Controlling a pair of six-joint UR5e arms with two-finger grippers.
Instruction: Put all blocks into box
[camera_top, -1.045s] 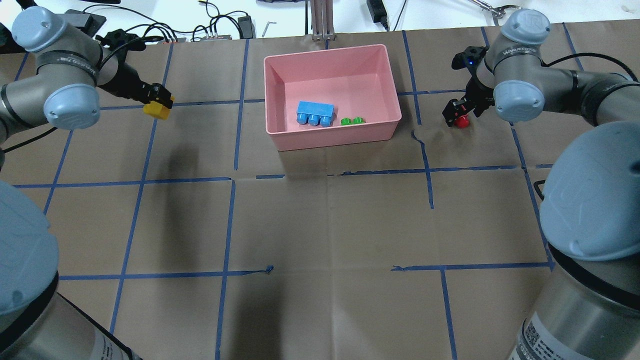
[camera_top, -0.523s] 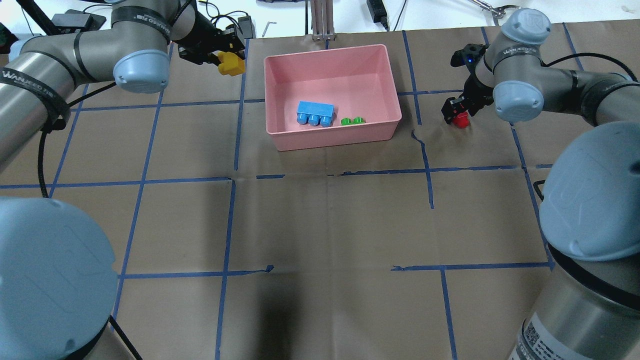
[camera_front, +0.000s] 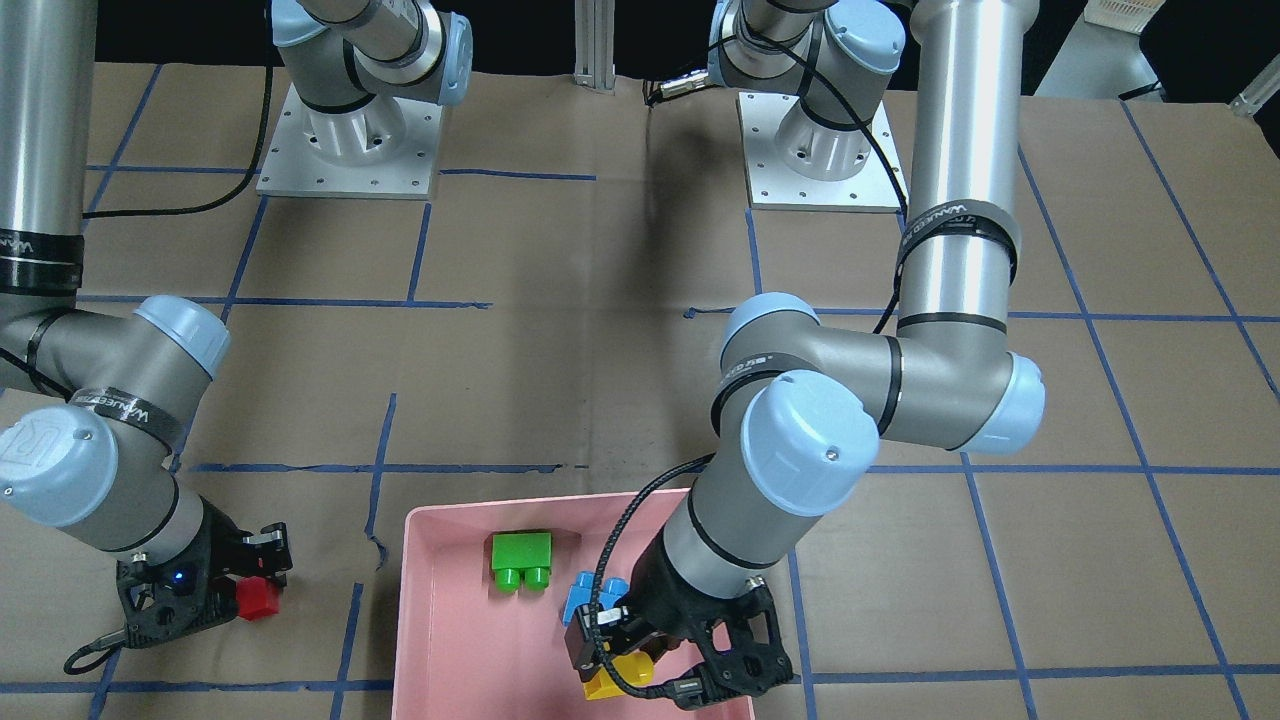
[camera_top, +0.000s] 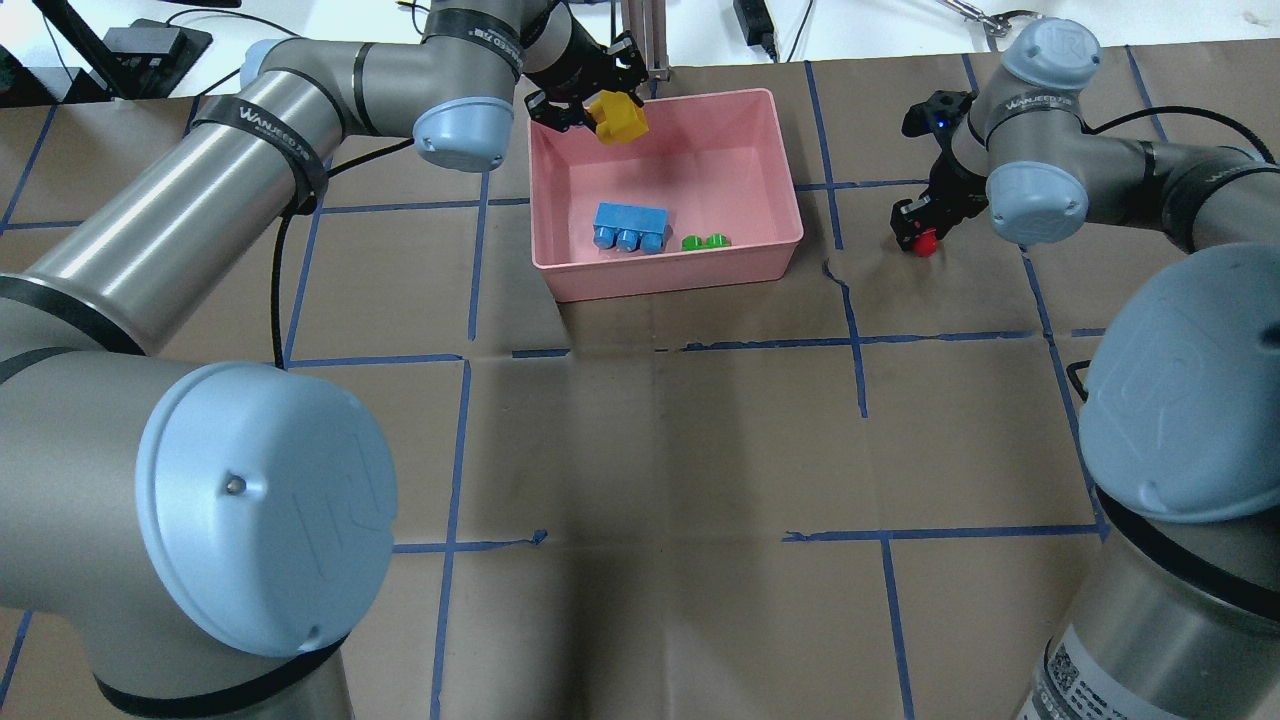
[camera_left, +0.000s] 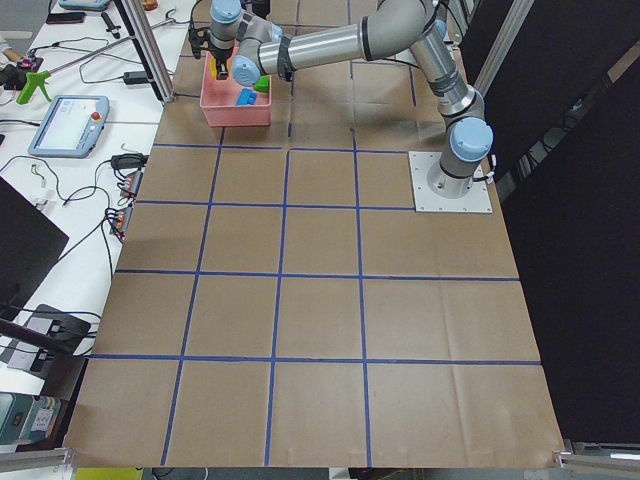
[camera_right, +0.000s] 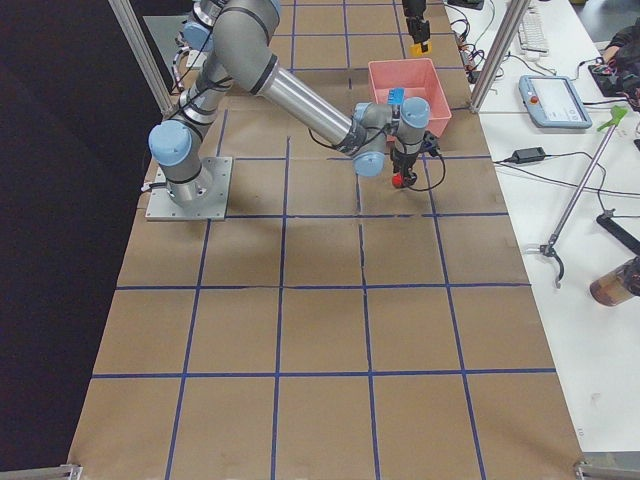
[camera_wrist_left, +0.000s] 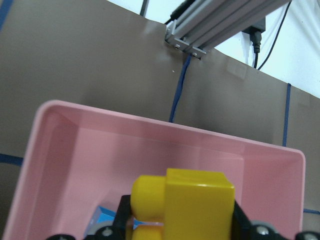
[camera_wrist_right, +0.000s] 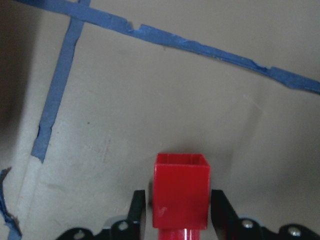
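The pink box (camera_top: 670, 280) stands at the table's far middle. The blue block (camera_top: 630, 225) and the green block (camera_top: 706, 241) lie inside it near its front wall. My left gripper (camera_top: 608, 112) is shut on the yellow block (camera_top: 618, 120) and holds it above the box's far-left corner; the left wrist view shows the yellow block (camera_wrist_left: 195, 205) over the pink floor. My right gripper (camera_top: 922, 236) is to the right of the box, low over the paper, its fingers closing on the sides of the red block (camera_wrist_right: 181, 195). The red block also shows in the front-facing view (camera_front: 257, 598).
An aluminium post (camera_top: 645, 40) stands just behind the box's far rim, close to my left wrist. Cables and devices (camera_top: 450, 55) lie beyond the table's far edge. Blue tape lines (camera_top: 460, 450) mark a grid on the brown paper.
My left arm has swung from the far left to above the box's far-left corner, carrying the yellow block. My right gripper at the red block has hardly moved.
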